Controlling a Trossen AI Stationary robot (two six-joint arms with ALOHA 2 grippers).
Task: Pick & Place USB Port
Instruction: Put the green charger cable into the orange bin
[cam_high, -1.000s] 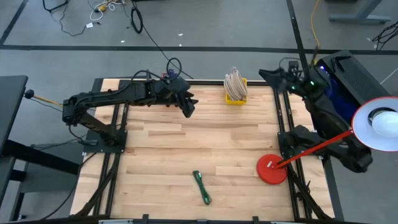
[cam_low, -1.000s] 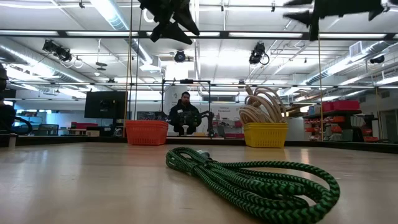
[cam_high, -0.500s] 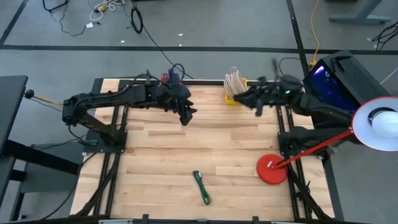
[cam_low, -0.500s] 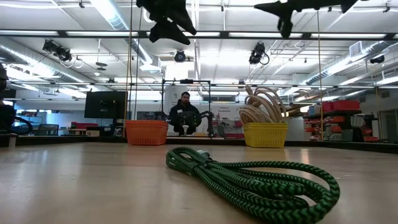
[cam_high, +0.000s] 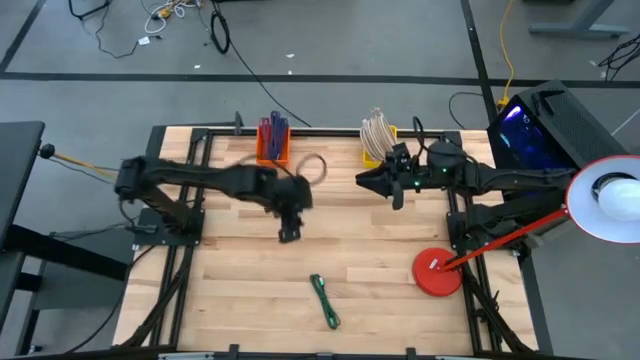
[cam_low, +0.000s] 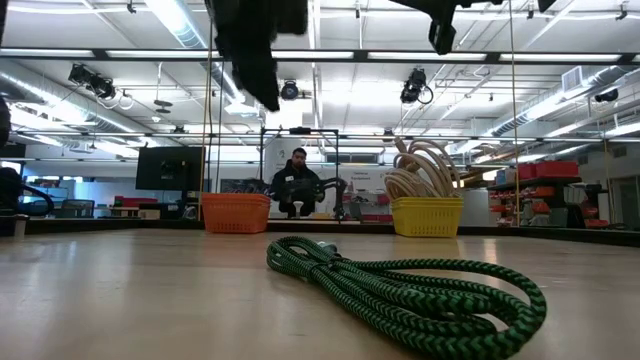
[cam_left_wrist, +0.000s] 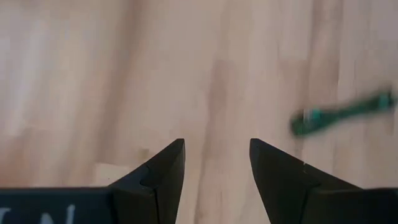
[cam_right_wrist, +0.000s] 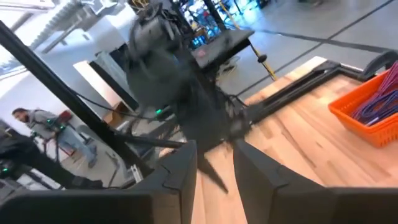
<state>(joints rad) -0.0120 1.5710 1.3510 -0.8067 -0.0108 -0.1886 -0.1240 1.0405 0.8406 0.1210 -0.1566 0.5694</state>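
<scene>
The green braided cable (cam_high: 324, 300) lies coiled on the table near its near edge; it fills the foreground of the low view (cam_low: 400, 290) and shows in the left wrist view (cam_left_wrist: 342, 113). My left gripper (cam_high: 288, 232) is moving, open, over the table's middle, short of the cable on its far side, and touches nothing (cam_left_wrist: 214, 152). My right gripper (cam_high: 368, 180) is mostly shut, in the air in front of the yellow basket (cam_high: 378, 142), pointing toward the table's left (cam_right_wrist: 214, 158).
An orange basket (cam_high: 272, 140) with coloured cables and the yellow basket (cam_low: 427, 215) with beige cables stand at the far edge. A red lamp base (cam_high: 437, 272) sits near the right edge, its white head (cam_high: 610, 205) off the table. A person (cam_low: 298, 182) is in the room behind.
My left gripper has swept from beside the orange basket toward the near edge and down, and is still moving over the table's middle. My right arm has swung from the far right corner toward the table's left, its gripper now in front of the yellow basket. The cable has not moved.
</scene>
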